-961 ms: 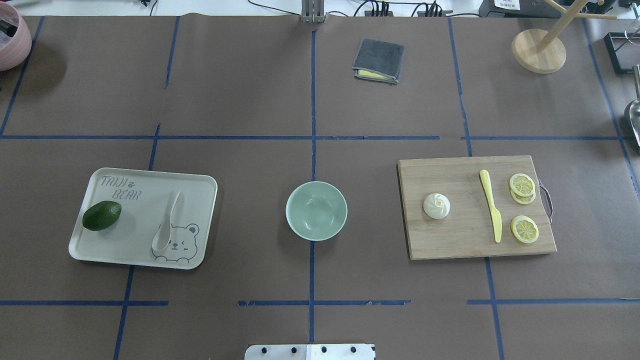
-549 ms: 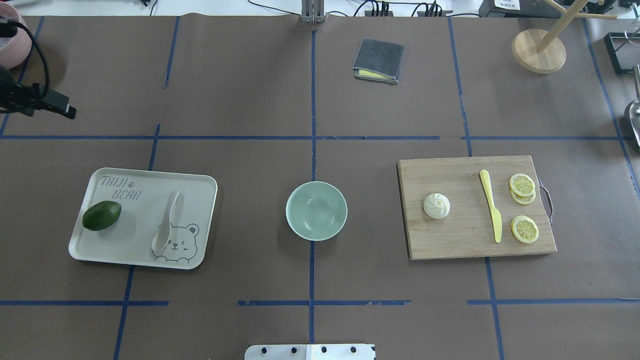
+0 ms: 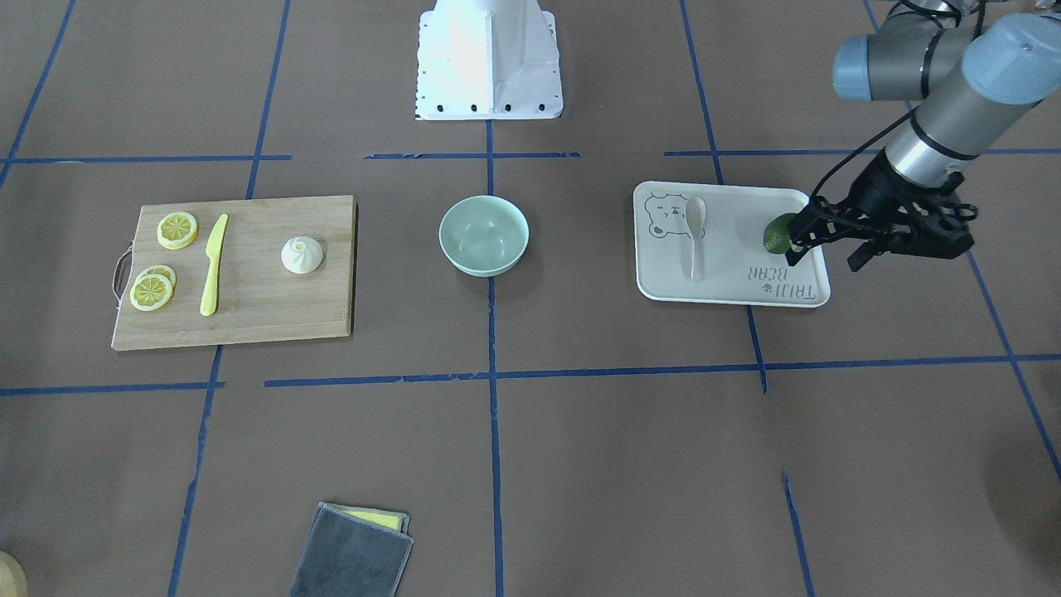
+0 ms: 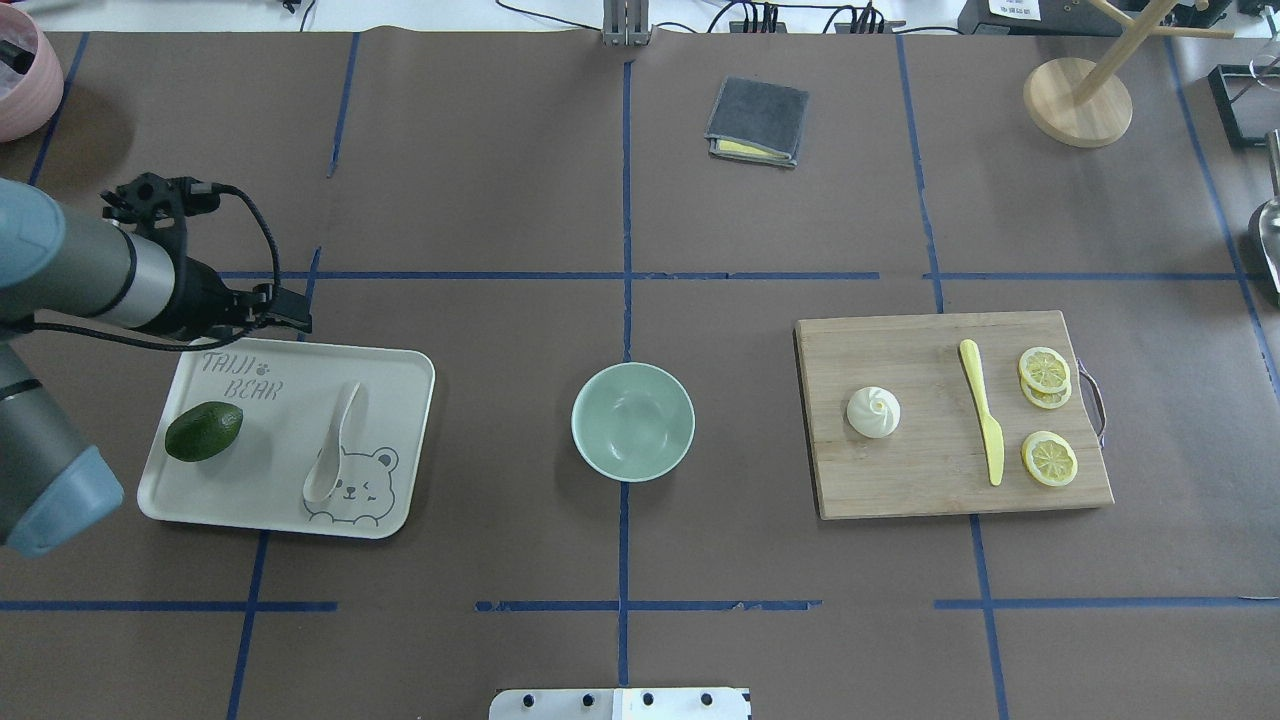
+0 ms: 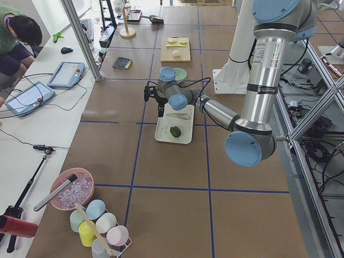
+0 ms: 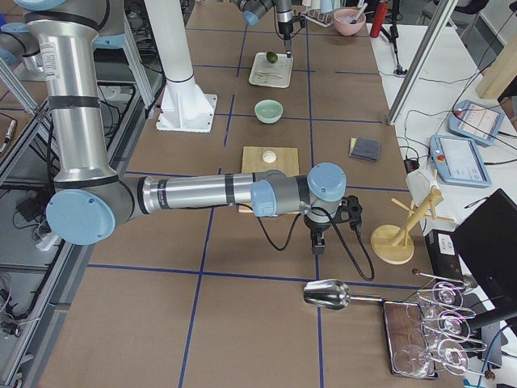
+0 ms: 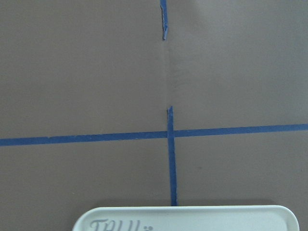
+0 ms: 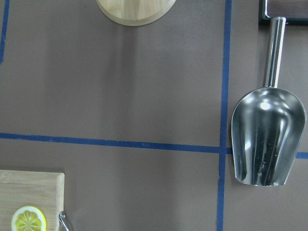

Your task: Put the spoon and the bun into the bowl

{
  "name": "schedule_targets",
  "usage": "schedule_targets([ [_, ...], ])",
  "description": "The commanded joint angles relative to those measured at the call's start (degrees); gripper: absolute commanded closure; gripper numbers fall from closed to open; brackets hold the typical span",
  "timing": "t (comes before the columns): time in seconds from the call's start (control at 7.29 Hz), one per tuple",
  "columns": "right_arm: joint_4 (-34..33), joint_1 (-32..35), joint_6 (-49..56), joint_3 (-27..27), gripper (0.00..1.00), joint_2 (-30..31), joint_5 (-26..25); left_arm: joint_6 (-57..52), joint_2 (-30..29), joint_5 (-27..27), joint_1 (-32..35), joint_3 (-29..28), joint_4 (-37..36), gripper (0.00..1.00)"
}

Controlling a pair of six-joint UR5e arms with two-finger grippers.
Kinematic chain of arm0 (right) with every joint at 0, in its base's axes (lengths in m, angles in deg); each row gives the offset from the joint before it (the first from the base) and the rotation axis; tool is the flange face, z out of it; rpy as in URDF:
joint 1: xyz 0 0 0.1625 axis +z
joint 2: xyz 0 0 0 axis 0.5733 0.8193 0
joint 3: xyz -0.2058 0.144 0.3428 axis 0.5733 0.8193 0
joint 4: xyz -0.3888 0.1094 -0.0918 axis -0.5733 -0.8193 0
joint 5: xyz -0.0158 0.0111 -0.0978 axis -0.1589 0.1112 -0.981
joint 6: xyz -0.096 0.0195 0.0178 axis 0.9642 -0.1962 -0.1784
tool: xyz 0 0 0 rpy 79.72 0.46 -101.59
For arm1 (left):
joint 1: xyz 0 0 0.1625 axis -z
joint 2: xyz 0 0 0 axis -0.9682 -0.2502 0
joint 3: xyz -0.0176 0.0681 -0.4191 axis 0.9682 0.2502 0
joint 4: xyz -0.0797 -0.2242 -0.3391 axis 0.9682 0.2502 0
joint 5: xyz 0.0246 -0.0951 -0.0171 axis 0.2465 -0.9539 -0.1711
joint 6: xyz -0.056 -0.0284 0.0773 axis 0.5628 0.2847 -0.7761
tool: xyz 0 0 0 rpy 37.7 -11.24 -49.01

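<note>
The off-white spoon (image 4: 333,445) lies on a white bear tray (image 4: 260,490) at the left, scoop toward the robot. The cream bun (image 4: 873,411) sits on a wooden cutting board (image 4: 920,485) at the right. The mint-green bowl (image 4: 632,421) stands empty in the middle. My left gripper (image 4: 275,315) hovers over the tray's far edge, left of the spoon's handle; in the front view its fingers (image 3: 800,246) look spread, so it is open and empty. My right gripper (image 6: 315,242) shows only in the right side view, past the board; it is empty, but I cannot tell whether it is open or closed.
A dark green avocado (image 4: 203,431) lies on the tray. A yellow knife (image 4: 982,410) and lemon slices (image 4: 1048,458) lie on the board. A grey cloth (image 4: 757,121), a wooden stand (image 4: 1077,100), a metal scoop (image 8: 267,137) and a pink bowl (image 4: 20,70) sit at the table's far side.
My left arm has come in from the left edge and moved right and nearer, to the tray's far edge. The spoon, bun and bowl have not moved.
</note>
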Motion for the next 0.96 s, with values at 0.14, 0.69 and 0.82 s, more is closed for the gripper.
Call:
schedule_targets([
  [0.14,13.49,-5.85,-19.98,-0.18,0.00,0.28,0.49,4.00,-0.07,5.96,-7.31,-0.64,0.25,0.11],
  [0.69,14.31,-10.34,-25.12,-2.64,0.00,-0.16,-0.21,3.91,-0.42,6.58,-10.48,-1.69,0.25,0.31],
  [0.82,14.31,-10.79,-25.31,-2.64,0.00,-0.34,-0.21,3.91,-0.51,6.58,-10.66,-1.87,0.25,0.40],
])
